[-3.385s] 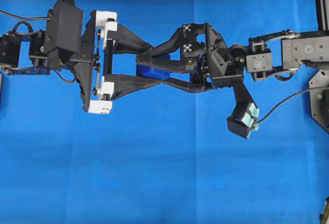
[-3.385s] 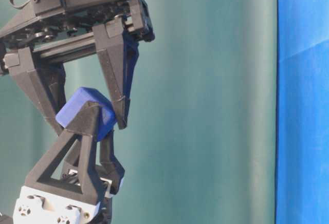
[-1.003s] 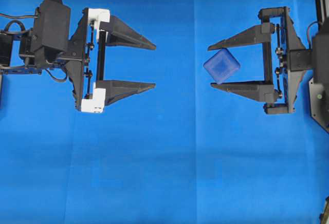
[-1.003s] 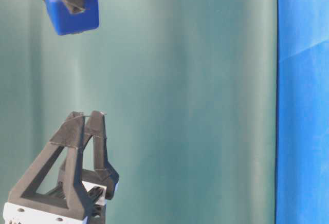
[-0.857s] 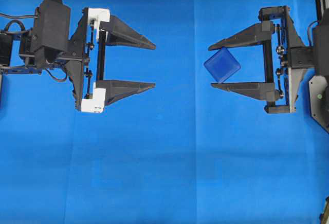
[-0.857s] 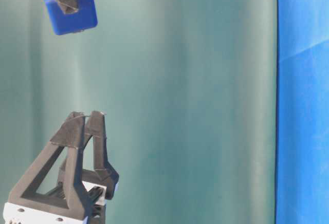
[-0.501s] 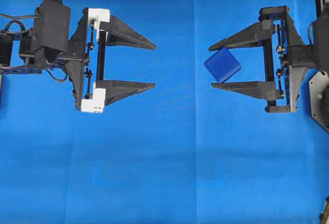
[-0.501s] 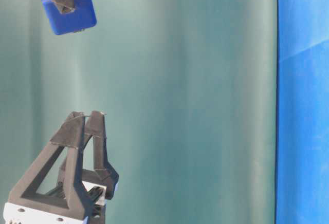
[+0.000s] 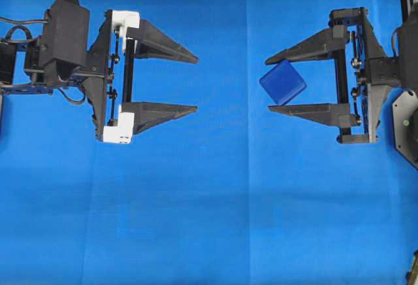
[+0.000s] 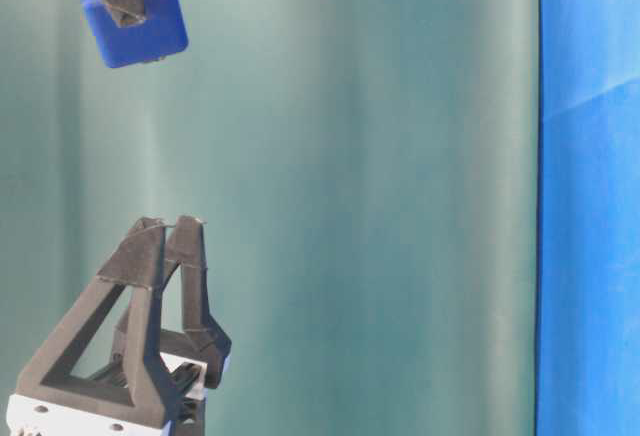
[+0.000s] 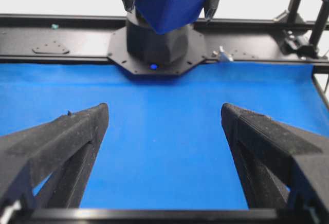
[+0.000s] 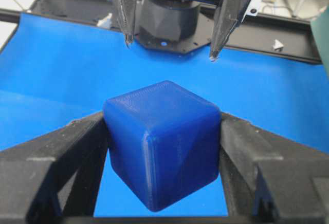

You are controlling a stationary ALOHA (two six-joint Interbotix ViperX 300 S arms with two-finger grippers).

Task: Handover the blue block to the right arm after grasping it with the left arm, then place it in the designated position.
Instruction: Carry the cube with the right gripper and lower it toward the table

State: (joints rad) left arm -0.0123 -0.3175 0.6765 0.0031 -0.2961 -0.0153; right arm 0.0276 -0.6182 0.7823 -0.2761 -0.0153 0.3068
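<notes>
The blue block (image 9: pixel 282 82), a dark-blue rounded cube, hangs tilted between the tips of my right gripper (image 9: pixel 268 83), which is shut on it above the blue cloth. The right wrist view shows the blue block (image 12: pixel 162 149) pinched on both sides by the black fingers (image 12: pixel 72 157). It also shows at the top of the table-level view as the blue block (image 10: pixel 135 26). My left gripper (image 9: pixel 197 83), the one with white brackets, stands open and empty well to the left, its tips facing the block. In the left wrist view the left gripper (image 11: pixel 164 115) frames bare cloth, with the blue block (image 11: pixel 172 0) far ahead.
The blue cloth (image 9: pixel 209 219) covers the whole table. A black frame rail (image 11: pixel 61 39) runs along the far edge in the left wrist view. The right arm's base (image 9: pixel 406 128) sits at the right edge, and the left arm's base (image 12: pixel 167 21) shows behind the block.
Since the first pictures my left gripper opened and let go of the block, and the right one carried it to the right; the right gripper keeps holding the block, which has tilted very slightly. Earlier both grippers met at the middle over the block.
</notes>
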